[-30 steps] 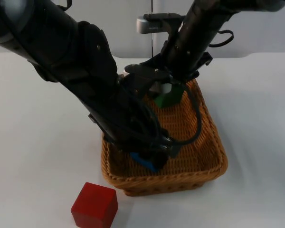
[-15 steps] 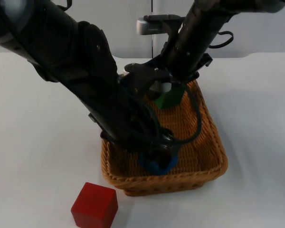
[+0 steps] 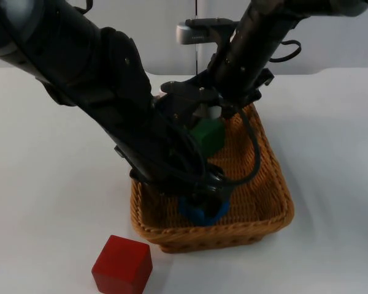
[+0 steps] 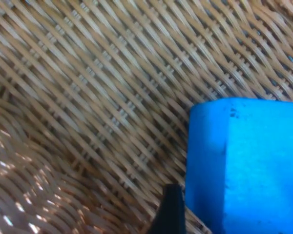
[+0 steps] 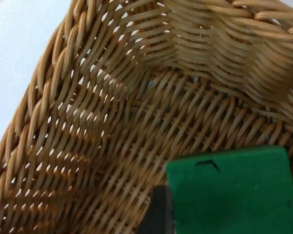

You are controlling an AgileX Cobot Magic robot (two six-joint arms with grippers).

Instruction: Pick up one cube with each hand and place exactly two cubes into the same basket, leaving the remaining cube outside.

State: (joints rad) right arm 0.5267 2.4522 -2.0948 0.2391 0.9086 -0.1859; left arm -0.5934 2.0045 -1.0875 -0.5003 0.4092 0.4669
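Two cubes are inside the wicker basket (image 3: pixel 276 184) as you look down on it: the green cube (image 3: pixel 207 136) toward the far end under the right gripper (image 3: pixel 213 115), and the blue cube (image 3: pixel 203 211) at the near wall under the left gripper (image 3: pixel 202 205). The red cube (image 3: pixel 122 264) sits on the white table (image 3: pixel 49 184) just outside the near rim, which is where you want it.

Your left wrist camera shows the blue cube (image 4: pixel 244 165) on the weave beside a black fingertip (image 4: pixel 170 209); the left jaws have opened and let go of it. The same goes for the right: green cube (image 5: pixel 232 192) by the fingertip (image 5: pixel 157 212), released.

Your risk lies in the withdrawal. If either gripper lifts with a cube clamped or snagged, it carries that cube out. Both arms crowd one basket, so a careless exit could clip the rim, shift the basket, or knock the red cube.
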